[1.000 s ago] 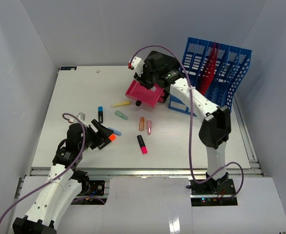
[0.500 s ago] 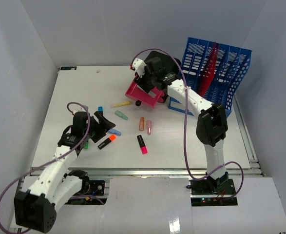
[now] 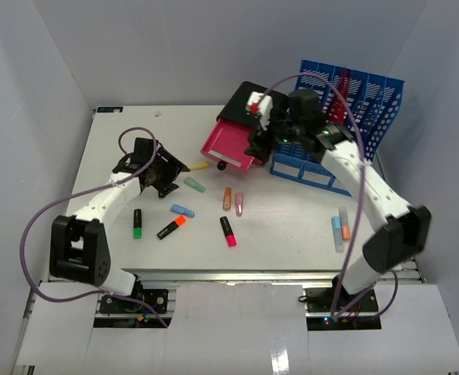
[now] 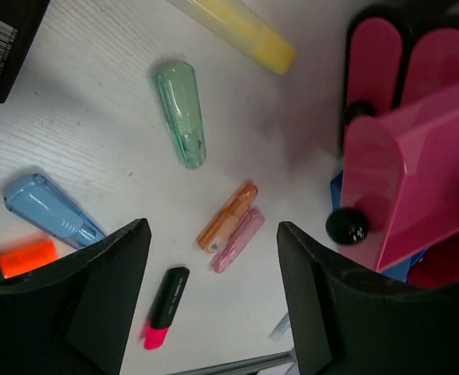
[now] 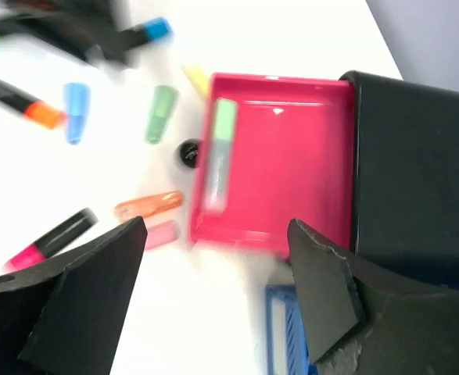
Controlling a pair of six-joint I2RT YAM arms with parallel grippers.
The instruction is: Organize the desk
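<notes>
The white desk (image 3: 292, 234) is strewn with markers and caps. A pink drawer (image 3: 231, 148) stands pulled out of its black case (image 3: 241, 98), with a pale green highlighter (image 5: 220, 156) lying in it. My right gripper (image 3: 262, 141) hangs open just above the drawer's right part, holding nothing. My left gripper (image 3: 174, 168) is open above the desk, left of the drawer. In the left wrist view a green cap (image 4: 181, 113) and a yellow highlighter (image 4: 237, 31) lie ahead of the empty left gripper (image 4: 212, 229), with an orange cap (image 4: 227, 216) and a pink cap (image 4: 237, 241) below.
A blue file rack (image 3: 346, 117) stands at the back right. A blue cap (image 3: 183, 210), an orange-tipped marker (image 3: 170, 227), a green marker (image 3: 137, 223) and a pink marker (image 3: 227, 231) lie near the front. Two small pens (image 3: 341, 226) lie at the right.
My right gripper has opened and risen a little, still over the right part of the drawer. My left arm has swung from the front left toward the back, near the yellow highlighter.
</notes>
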